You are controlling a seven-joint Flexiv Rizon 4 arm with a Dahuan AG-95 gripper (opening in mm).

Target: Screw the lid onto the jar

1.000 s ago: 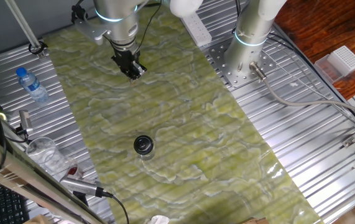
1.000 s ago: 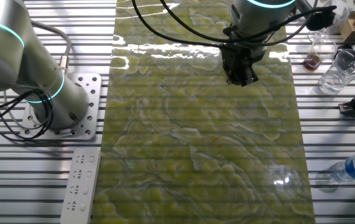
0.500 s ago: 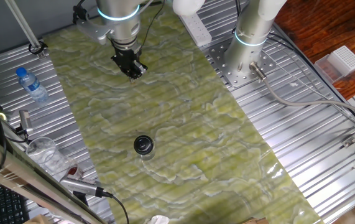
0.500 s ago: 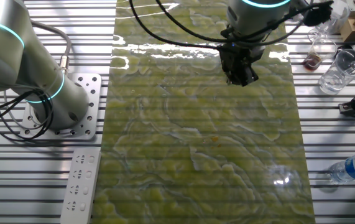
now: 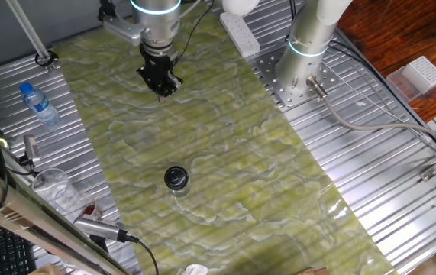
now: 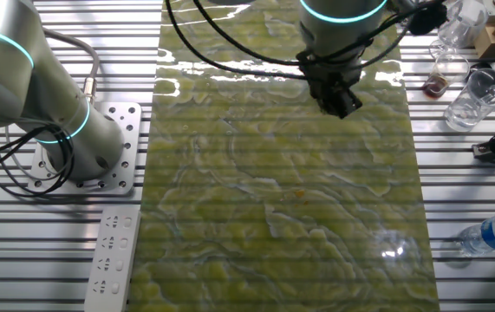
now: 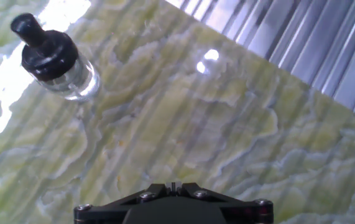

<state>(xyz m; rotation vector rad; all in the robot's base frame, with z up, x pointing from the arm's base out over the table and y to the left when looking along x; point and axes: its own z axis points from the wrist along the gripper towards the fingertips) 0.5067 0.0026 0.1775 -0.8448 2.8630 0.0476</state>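
The tool (image 5: 161, 85) hangs over the table's (image 5: 225, 153) far end, well apart from the jar (image 5: 176, 180). The jar stands upright nearer the camera side, the lid (image 7: 46, 46) sitting on it. The tool's fingers are pressed together.

- The jar (image 5: 176, 182) stands on the mat (image 5: 225, 145) near its middle, lid (image 5: 175, 176) on top.
- The gripper (image 5: 161, 85) hangs above the far end (well apart).

Jar (image 5: 176, 186): small, clear glass, standing upright on green marbled mat, toward mat's near end in one fixed view. Not visible in other fixed view. Lid (image 5: 176, 177): round, black, glossy, sitting on jar's mouth. Hand view shows jar (image 7: 71, 79) at upper left, lid (image 7: 45, 51) topped with small black knob.
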